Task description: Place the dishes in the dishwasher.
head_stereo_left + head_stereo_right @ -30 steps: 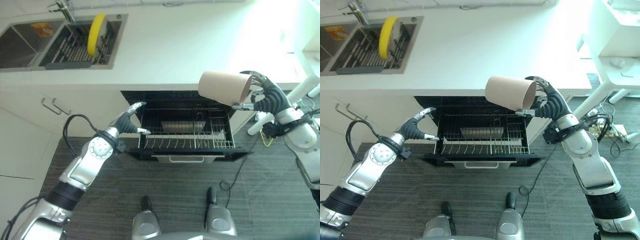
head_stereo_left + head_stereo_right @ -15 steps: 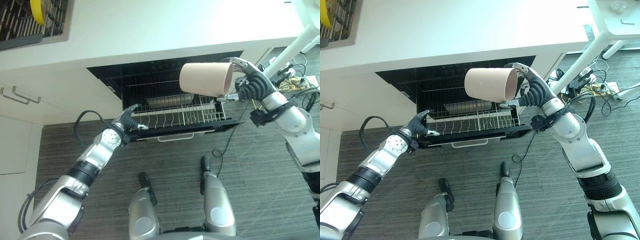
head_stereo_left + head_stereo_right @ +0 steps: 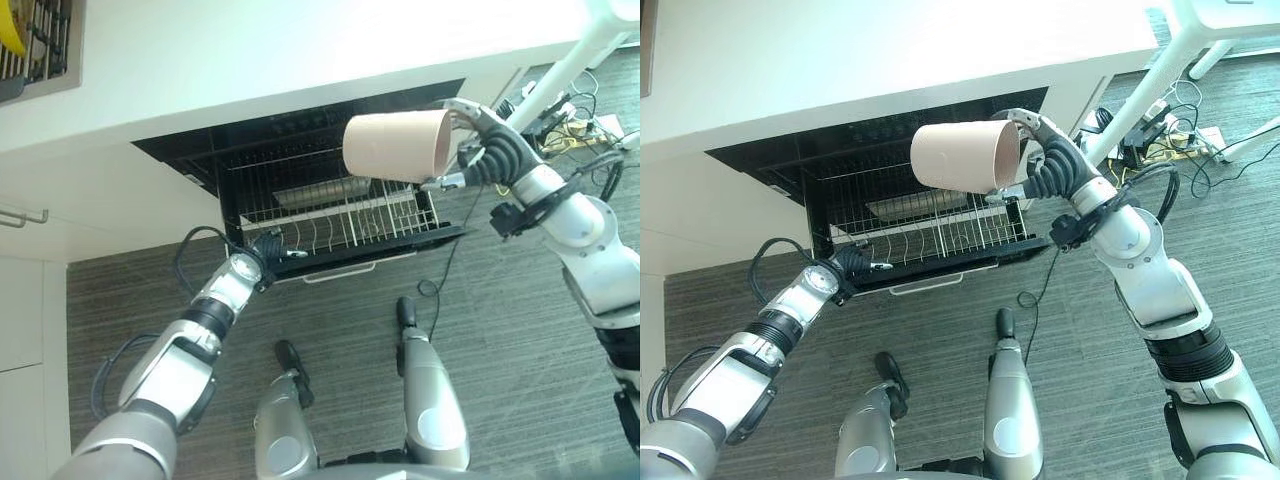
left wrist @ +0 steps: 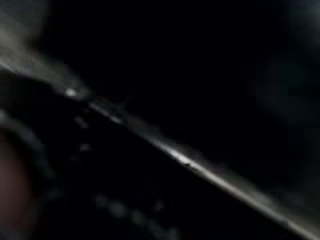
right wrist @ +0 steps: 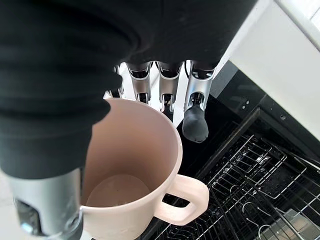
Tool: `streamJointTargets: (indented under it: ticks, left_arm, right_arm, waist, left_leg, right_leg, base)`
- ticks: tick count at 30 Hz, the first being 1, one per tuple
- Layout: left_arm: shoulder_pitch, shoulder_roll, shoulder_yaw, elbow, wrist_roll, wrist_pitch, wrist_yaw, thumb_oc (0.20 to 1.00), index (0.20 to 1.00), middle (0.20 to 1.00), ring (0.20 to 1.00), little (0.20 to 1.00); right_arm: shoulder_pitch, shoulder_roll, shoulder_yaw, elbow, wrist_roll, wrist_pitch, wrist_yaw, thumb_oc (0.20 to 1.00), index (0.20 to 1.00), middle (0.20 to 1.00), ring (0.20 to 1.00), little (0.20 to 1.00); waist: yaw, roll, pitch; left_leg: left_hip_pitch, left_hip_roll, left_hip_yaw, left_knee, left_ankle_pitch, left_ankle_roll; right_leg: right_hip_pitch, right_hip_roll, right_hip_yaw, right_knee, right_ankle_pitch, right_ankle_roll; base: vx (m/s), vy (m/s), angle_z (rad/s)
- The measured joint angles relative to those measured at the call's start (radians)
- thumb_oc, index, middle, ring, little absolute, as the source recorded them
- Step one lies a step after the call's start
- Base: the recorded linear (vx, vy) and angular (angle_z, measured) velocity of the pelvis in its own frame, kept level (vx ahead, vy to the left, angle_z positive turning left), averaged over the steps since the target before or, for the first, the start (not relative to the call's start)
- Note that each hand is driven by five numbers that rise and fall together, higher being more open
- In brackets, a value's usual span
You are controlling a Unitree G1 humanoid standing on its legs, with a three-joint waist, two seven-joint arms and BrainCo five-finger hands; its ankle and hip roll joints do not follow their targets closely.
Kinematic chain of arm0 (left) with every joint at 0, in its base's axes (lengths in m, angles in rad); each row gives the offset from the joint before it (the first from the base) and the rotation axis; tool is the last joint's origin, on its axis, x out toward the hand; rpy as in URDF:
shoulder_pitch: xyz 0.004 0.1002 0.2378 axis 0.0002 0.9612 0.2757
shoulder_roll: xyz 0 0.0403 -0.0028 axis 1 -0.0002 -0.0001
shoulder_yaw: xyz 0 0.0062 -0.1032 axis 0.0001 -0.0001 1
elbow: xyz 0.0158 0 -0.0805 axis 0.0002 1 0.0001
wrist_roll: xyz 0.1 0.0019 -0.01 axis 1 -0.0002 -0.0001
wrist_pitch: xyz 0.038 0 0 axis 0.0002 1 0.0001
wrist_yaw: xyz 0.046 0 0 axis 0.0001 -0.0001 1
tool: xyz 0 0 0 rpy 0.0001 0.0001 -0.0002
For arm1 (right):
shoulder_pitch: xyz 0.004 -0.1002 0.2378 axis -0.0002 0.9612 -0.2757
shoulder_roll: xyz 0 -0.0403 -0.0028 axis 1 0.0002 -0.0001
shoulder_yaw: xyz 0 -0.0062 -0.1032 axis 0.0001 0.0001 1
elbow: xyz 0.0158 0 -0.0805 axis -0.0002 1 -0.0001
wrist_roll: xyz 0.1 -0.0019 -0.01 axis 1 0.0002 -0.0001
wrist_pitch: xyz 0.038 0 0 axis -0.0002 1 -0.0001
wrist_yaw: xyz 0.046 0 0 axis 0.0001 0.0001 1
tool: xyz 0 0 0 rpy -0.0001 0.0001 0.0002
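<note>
— Pink mug (image 3: 392,145), held sideways in the air above the pulled-out dishwasher rack (image 3: 345,230), mouth turned toward the right robot hand (image 3: 487,158). Clamped at the rim, thumb and fingers (image 5: 195,119) over the outside.

— And around it?

— Open dishwasher (image 3: 890,200) under the white worktop (image 3: 250,60), dark inside. Wire rack drawn out over the grey striped floor (image 3: 500,330), rows of upright tines, a metal dish or tray (image 3: 318,193) lying toward the back. Nothing between mug and rack but air.

— Left side?

— Left robot hand (image 3: 264,248) down at the front left corner of the rack, on the edge. Fingers too small and dark against the frame; cannot tell whether curled or straight. Left wrist view nearly black, one pale streak across it, no help.

— Anything else from up close?

— Right wrist view: handle (image 5: 182,202) of the mug sticking out to the side, pale bottom visible inside, rack wires beyond. From the head views, handle hidden.

— Far corner?

— Sink rack (image 3: 40,45) at the worktop's far left, something yellow (image 3: 10,28) in it. White table leg (image 3: 570,65) and loose cables (image 3: 560,115) on the floor to the right. No legible writing anywhere.
</note>
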Motion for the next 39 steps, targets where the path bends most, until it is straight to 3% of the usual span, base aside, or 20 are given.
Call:
streamJointTargets:
  ticks: [4,13,27,33,39]
  left_arm:
    - [0.007,0.001,-0.010,-0.032,0.038,0.001,-0.017,1.000,1.000,1.000,1.000,1.000]
    - [0.034,-0.023,-0.041,-0.115,0.107,-0.002,-0.042,1.000,1.000,1.000,1.000,1.000]
    - [0.070,-0.014,-0.118,-0.229,0.107,-0.020,-0.118,1.000,1.000,1.000,1.000,1.000]
    - [0.077,-0.010,-0.163,-0.244,0.107,-0.028,-0.146,1.000,1.000,1.000,1.000,1.000]
    - [0.079,-0.010,-0.196,-0.264,0.106,-0.048,-0.178,1.000,1.000,1.000,1.000,1.000]
  right_arm:
    - [-0.001,0.000,0.002,0.020,-0.013,0.036,-0.025,0.200,0.200,0.200,0.200,0.200]
    - [-0.066,-0.004,0.065,0.284,-0.066,0.106,-0.065,0.200,0.200,0.200,0.200,0.200]
    - [-0.087,-0.006,0.123,0.550,-0.100,0.120,-0.101,0.200,0.200,0.200,0.200,0.200]
    - [-0.218,-0.021,0.207,0.741,-0.198,0.121,-0.116,0.200,0.200,0.200,0.200,0.200]
    - [-0.324,-0.025,0.287,0.820,-0.238,0.122,-0.149,0.200,0.200,0.200,0.200,0.200]
  waist:
    - [0.009,0.000,0.000]
    - [0.062,0.001,0.000]
    - [0.123,0.007,0.003]
    - [0.138,0.009,0.003]
    - [0.158,0.038,0.017]
  left_leg:
    - [-0.012,-0.001,0.002,0.001,0.000,0.001]
    - [-0.016,-0.005,-0.017,-0.007,0.000,0.001]
    - [-0.048,-0.013,-0.069,-0.013,0.008,0.002]
    - [-0.050,-0.026,-0.077,-0.015,0.010,0.005]
    - [-0.069,-0.035,-0.099,-0.012,0.014,0.010]
  right_leg:
    - [0.000,0.000,0.000,-0.028,0.017,0.002]
    - [0.007,-0.002,-0.018,-0.030,0.018,0.000]
    - [0.021,-0.010,-0.072,-0.042,0.011,0.000]
    - [0.024,-0.022,-0.085,-0.042,0.010,0.001]
    - [0.017,-0.035,-0.098,-0.027,0.003,0.003]
  base:
    - [-0.02,-0.022,-0.01]
    - [0.00,-0.051,0.05]
    - [0.00,-0.045,0.09]
    - [0.01,-0.018,0.06]
    - [0.00,-0.001,0.10]
